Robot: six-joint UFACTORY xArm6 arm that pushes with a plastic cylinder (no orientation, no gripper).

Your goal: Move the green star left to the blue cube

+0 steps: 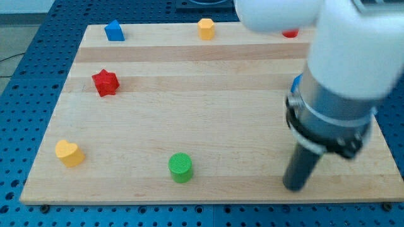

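Note:
No green star shows; my arm covers much of the view's right. A blue block (295, 82), perhaps the cube, peeks out from behind the arm at the right, mostly hidden. My tip (295, 186) rests on the board near its bottom edge, at the lower right, well below that blue block. A green cylinder (181, 168) stands far to the left of my tip, near the bottom edge.
A second blue block (114, 30) sits at the top left and an orange hexagon (206, 28) at the top middle. A red block (290, 33) at the top is partly hidden by the arm. A red star (105, 82) is at the left, a yellow heart (69, 153) at the lower left.

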